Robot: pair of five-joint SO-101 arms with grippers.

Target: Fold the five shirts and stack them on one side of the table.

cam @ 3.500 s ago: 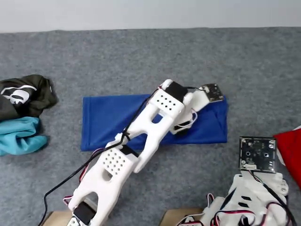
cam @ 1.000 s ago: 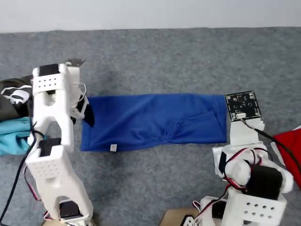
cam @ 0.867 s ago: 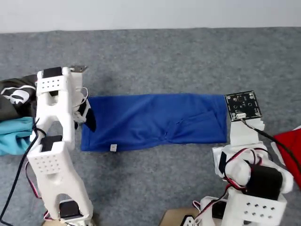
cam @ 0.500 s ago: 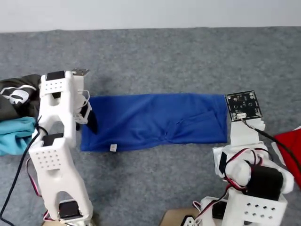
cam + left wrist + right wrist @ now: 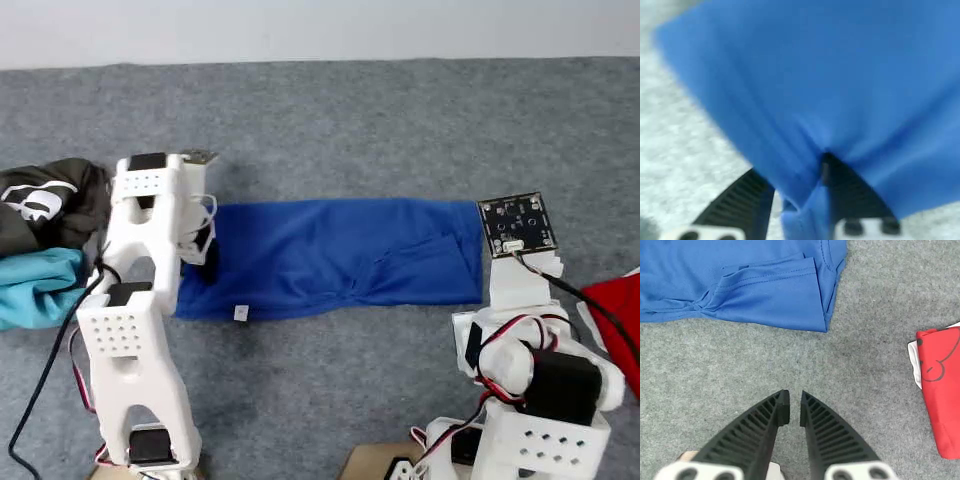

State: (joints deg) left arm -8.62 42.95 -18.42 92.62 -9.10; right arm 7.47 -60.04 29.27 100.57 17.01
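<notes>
The grey felt-covered table (image 5: 400,120) spreads under everything. A broad band of it lies between the pale strip at its far edge and the far hem of your long blue folded shirt (image 5: 340,255). That shirt lies as a flat strip across the middle, its long axis running side to side, with one short end at each arm. Your left arm (image 5: 120,340) rises from the near left corner and bends over the shirt's left end. There the left gripper (image 5: 797,175) has its black fingers (image 5: 740,197) clamped on a bunched fold of the blue cloth. Your right arm (image 5: 530,375) sits folded back at the near right, its wrist just beside the shirt's right end. The right gripper (image 5: 791,407) hangs above the felt on the near side of the shirt, fingers almost together with a thin slit between them, holding nothing. At the table's left edge, close to the left arm, a crumpled dark olive shirt with white print (image 5: 50,200) touches a teal shirt (image 5: 40,285). A red shirt (image 5: 615,320) lies at the right edge, apart from the blue one.
</notes>
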